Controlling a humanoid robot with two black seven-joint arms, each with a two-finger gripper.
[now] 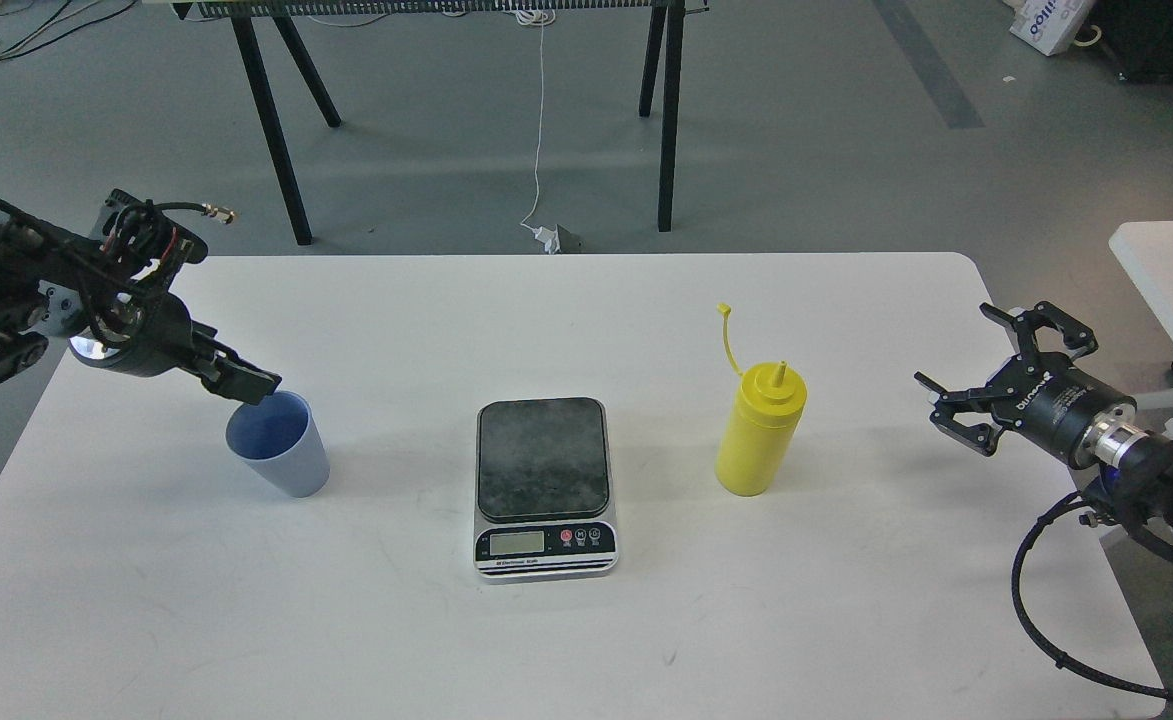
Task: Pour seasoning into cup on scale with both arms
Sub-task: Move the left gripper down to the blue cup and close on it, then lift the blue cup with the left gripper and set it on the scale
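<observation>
The light blue cup (284, 455) stands upright on the white table (446, 320), left of the scale (543, 470), whose dark platform holds nothing. The yellow seasoning bottle (758, 432) stands upright to the right of the scale, with its cap strap sticking up. My left gripper (249, 384) reaches down to the cup's far-left rim; it is seen edge-on and its fingers cannot be told apart. My right gripper (968, 366) is open and empty, hovering near the table's right edge, well to the right of the bottle.
Black trestle legs (664, 120) and a white cable (538, 130) are on the floor beyond the table's far edge. A second white table (1171, 270) stands at the right, close to my right arm.
</observation>
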